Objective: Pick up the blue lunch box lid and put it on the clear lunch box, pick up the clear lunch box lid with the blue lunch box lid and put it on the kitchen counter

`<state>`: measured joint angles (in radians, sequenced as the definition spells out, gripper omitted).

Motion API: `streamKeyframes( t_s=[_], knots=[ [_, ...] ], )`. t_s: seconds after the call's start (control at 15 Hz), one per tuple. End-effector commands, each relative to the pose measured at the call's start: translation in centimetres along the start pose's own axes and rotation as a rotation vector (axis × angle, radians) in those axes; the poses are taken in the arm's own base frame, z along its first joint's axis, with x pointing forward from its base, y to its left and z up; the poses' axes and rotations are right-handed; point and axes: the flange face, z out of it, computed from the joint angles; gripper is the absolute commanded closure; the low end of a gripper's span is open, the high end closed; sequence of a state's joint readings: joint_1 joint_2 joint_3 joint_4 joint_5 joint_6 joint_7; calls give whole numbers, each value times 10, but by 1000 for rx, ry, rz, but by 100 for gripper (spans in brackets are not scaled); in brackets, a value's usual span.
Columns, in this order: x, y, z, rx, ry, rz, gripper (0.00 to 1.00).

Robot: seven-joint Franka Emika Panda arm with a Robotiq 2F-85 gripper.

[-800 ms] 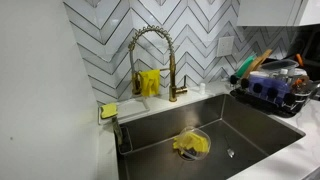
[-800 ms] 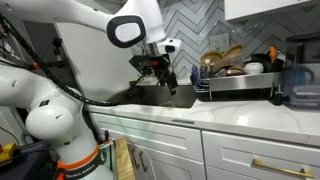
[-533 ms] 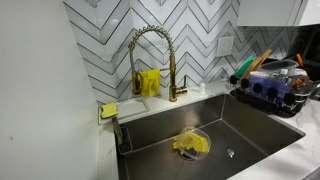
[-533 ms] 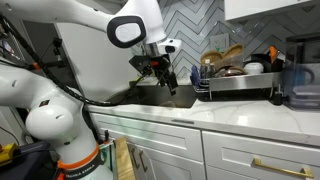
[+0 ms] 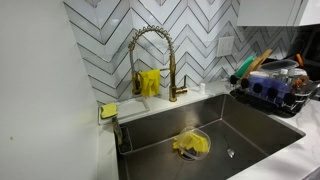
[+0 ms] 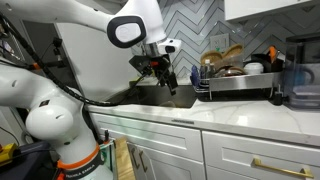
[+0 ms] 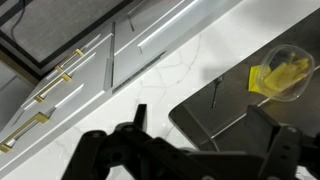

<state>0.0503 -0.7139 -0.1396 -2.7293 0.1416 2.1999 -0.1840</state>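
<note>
The blue lunch box lid shows in the dish rack. A clear container (image 5: 190, 144) with something yellow in it lies on the floor of the steel sink (image 5: 250, 125); it also shows in the wrist view (image 7: 280, 76). My gripper (image 6: 163, 82) hangs above the sink, beside the white kitchen counter (image 6: 210, 117). In the wrist view its two dark fingers (image 7: 198, 110) stand wide apart with nothing between them, over the sink's corner and the kitchen counter (image 7: 150, 75).
A gold faucet (image 5: 150, 60) rises behind the sink, with a yellow sponge (image 5: 108, 111) next to it. A loaded dish rack (image 5: 272, 88) stands beside the sink and also shows in an exterior view (image 6: 240, 80). White cabinet drawers (image 7: 60, 75) run below the counter.
</note>
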Motion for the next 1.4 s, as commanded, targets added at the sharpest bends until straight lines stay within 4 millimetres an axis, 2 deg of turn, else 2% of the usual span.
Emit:
streamKeyframes(
  t_s=[0.0, 0.53, 0.6, 0.73, 1.07, 1.2, 1.27, 1.33],
  knots=[
    [0, 0, -1, 0, -1, 0, 0],
    [0, 0, -1, 0, -1, 0, 0],
    [2, -10, 1, -4, -13, -27, 0],
    [4, -44, 5, -12, -47, -119, 0],
    [-5, -158, 31, -50, -137, -399, 0],
    [-5, -193, 42, -62, -155, -480, 0],
    [-10, -168, 29, -67, -120, -435, 0],
    [-11, -179, 32, -72, -126, -451, 0]
  ],
)
